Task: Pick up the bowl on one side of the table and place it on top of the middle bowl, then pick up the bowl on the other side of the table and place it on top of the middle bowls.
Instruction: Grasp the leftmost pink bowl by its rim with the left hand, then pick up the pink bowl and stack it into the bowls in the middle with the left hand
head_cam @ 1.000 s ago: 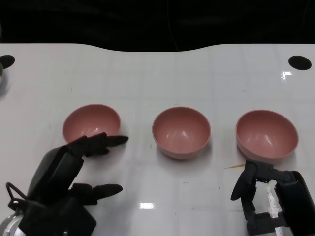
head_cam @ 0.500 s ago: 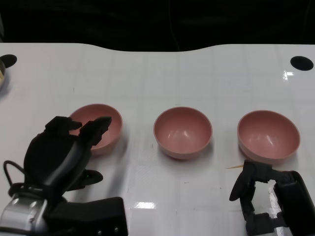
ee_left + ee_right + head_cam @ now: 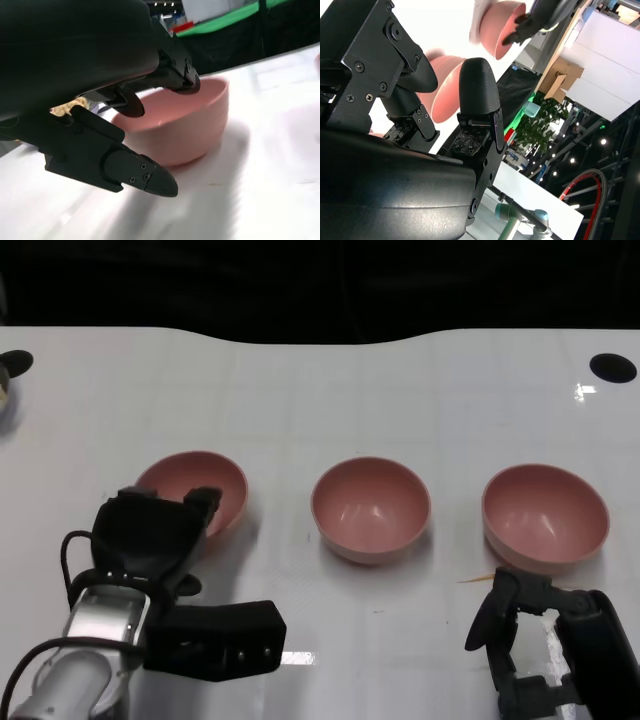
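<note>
White tabletop carries three pink bowls in a row, well apart from one another. At the left side, the left hand sits at the near rim of the left bowl. The left wrist view shows upper fingers hooked over the rim and a lower finger outside the wall, not yet closed on it. Middle bowl stands alone and upright. Right bowl stands further along, with the right hand just near of it, fingers mostly closed and holding nothing.
</note>
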You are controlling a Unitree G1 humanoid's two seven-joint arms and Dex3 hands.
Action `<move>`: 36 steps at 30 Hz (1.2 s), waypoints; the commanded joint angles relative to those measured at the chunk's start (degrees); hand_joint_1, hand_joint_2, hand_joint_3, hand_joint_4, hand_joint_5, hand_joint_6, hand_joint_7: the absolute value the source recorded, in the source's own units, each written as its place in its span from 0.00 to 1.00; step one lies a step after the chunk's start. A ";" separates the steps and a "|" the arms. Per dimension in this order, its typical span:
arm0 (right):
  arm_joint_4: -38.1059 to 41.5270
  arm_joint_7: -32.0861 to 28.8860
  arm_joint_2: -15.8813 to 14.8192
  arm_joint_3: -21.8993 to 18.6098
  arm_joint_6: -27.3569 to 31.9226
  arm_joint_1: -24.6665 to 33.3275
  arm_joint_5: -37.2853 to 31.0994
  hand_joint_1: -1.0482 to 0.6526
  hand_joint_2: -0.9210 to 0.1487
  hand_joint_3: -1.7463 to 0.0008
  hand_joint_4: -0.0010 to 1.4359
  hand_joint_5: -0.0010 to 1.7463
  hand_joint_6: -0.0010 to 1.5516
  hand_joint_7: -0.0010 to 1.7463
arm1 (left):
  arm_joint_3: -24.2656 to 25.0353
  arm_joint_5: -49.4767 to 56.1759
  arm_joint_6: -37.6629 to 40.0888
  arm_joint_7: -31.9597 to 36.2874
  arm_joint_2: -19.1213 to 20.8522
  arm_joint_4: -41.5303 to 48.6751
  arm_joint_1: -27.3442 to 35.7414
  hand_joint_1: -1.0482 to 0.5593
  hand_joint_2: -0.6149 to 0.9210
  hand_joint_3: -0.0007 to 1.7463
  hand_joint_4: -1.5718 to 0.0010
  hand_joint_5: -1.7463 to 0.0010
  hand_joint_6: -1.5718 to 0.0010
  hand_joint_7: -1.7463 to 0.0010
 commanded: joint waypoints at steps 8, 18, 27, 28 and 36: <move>-0.74 -0.18 -0.01 -0.23 0.72 0.55 0.55 0.72 0.76 0.00 0.68 1.00 0.58 0.82 | -6.59 -3.07 -10.62 17.74 2.11 20.38 -10.80 0.42 0.96 0.00 0.48 0.17 0.19 0.94; -0.87 -0.35 0.45 0.01 0.59 0.77 0.38 0.74 0.76 0.00 0.67 1.00 0.58 0.83 | -8.89 -5.96 -19.50 32.56 3.45 28.15 -15.93 0.51 1.00 0.02 0.45 0.00 0.54 0.11; -1.74 -0.20 0.46 -0.10 1.08 1.19 0.16 0.74 0.77 0.00 0.67 1.00 0.57 0.82 | -9.24 -7.44 -23.62 33.68 4.17 22.45 -17.73 0.52 1.00 0.02 0.42 0.00 0.51 0.08; -1.83 -0.29 0.45 -0.14 1.01 1.29 0.06 0.74 0.77 0.00 0.67 1.00 0.57 0.82 | -9.43 -7.44 -24.27 33.54 4.11 21.20 -17.89 0.52 1.00 0.02 0.42 0.00 0.51 0.10; -2.38 0.30 -0.07 -0.14 0.59 2.29 0.44 0.73 0.78 0.00 0.67 1.00 0.57 0.82 | -10.92 -8.05 -26.57 30.37 1.81 13.64 -18.08 0.50 0.96 0.01 0.41 0.00 0.49 0.11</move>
